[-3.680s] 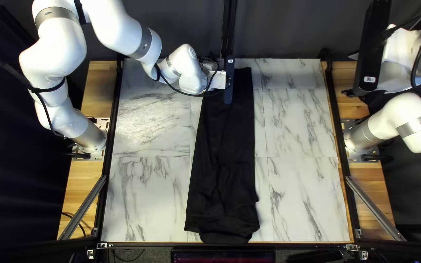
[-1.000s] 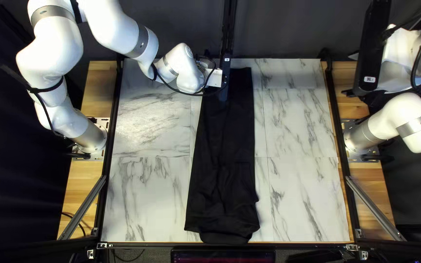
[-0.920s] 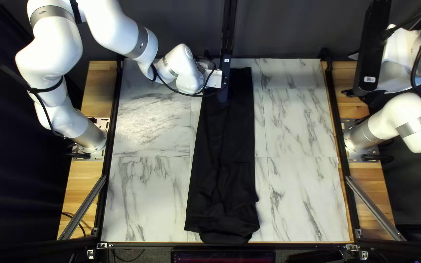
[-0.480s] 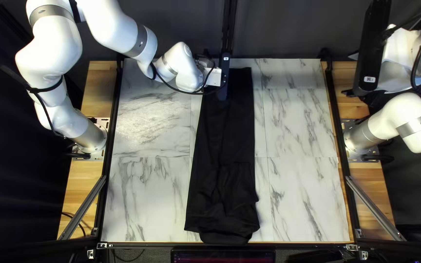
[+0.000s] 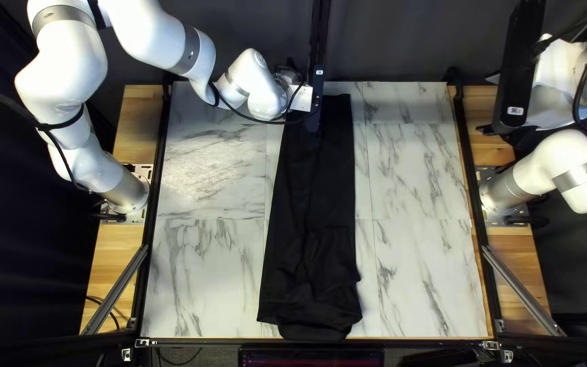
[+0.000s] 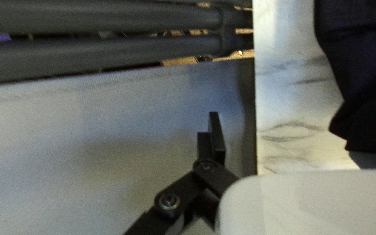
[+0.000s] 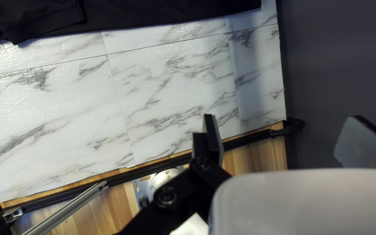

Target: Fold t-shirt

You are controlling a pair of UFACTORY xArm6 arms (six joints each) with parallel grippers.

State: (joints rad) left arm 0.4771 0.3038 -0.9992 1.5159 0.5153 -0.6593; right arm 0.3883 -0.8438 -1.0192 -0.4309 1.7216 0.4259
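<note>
As the top left view shows, the long, flattened black fabric t-shirt point(image 5: 310, 238) lies lengthwise on the marble-patterned tabletop point(image 5: 416, 177); the left arm's black gripper point(image 5: 316, 98) is at the tabletop's far end, the right arm's black gripper point(image 5: 516, 75) at its right side. Left wrist view: t-shirt on the tabletop; gripper width cannot be told. Right wrist view: t-shirt across the tabletop; gripper width likewise indeterminable.

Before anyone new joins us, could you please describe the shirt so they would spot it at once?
Find the pale marbled tabletop. A long, narrow black shirt runs down its middle, from near the far edge to the near edge. Unlike the dark curtain behind, it lies on the marble.
</note>
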